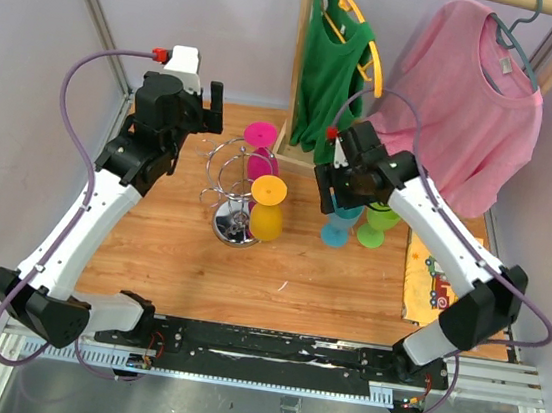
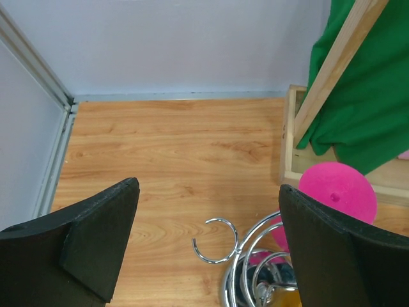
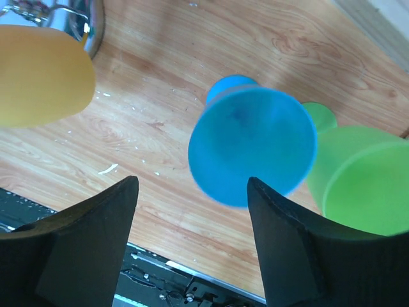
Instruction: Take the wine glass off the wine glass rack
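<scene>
Hanging on the wine glass rack point(image 1: 230, 227): a pink wine glass point(image 1: 261, 135) and a yellow wine glass point(image 1: 266, 221) were held in the curled loops, feet uppermost, on the side facing the right arm.
Rack position: it stood on the wooden table point(image 1: 347, 286), left of centre, between the two arms.
Left gripper point(image 2: 208, 188): the jaws were spread wide with nothing between them. It hovered above the rack's far-left side, and one open loop showed under the gap.
Right gripper point(image 3: 192, 184): the fingers stood wide apart and gripped nothing. It hung directly over the blue wine glass point(image 3: 252, 144).
Blue wine glass: it was off the rack, on the table, and blurred in the wrist view.
Green wine glass point(image 3: 361, 185): it was also off the rack, just beside the blue one.
</scene>
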### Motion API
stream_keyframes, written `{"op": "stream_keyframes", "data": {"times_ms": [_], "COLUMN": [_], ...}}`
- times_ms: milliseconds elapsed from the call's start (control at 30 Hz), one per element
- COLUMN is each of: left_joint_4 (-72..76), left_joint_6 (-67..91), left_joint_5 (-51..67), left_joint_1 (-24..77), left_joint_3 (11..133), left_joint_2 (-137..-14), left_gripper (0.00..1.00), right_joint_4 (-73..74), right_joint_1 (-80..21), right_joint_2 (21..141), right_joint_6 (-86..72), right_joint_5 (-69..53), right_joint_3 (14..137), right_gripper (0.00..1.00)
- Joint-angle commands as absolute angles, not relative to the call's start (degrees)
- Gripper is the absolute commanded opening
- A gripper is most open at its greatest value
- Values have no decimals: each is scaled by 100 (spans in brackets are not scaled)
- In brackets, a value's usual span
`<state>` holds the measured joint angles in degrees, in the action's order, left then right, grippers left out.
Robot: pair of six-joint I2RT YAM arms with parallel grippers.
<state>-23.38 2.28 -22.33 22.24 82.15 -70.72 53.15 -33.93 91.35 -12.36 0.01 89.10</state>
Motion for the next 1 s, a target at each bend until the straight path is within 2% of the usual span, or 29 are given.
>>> {"op": "stream_keyframes", "data": {"times_ms": [0, 200, 667, 867, 967], "left_joint_4": [-2337, -2229, -2234, -2145, -2327], "left_joint_6": [368, 431, 447, 326, 619], "left_joint_5": [-2178, -2136, -2007, -1713, -1268], "left_joint_1": [2171, 2171, 2171, 2090, 1855], "left_joint_3": [8241, 7994, 7966, 8114, 8545], "left_joint_2": [-6891, -6797, -6776, -6946, -7311], "left_gripper": [96, 96, 96, 96, 95], "right_joint_4": [5597, 4920, 4902, 4781, 4787], "right_joint_1": [-3345, -3372, -3437, -3441, -3441], "right_joint_2": [8255, 7256, 7598, 7149, 6720], "right_joint_6": [-1410, -1928, -1754, -1841, -1813], "right_joint_5": [-91, -921, -1003, -1125, -1028], "right_joint_3": [9112, 9029, 8963, 8985, 8928], "right_gripper": [71, 74, 82, 84, 89]}}
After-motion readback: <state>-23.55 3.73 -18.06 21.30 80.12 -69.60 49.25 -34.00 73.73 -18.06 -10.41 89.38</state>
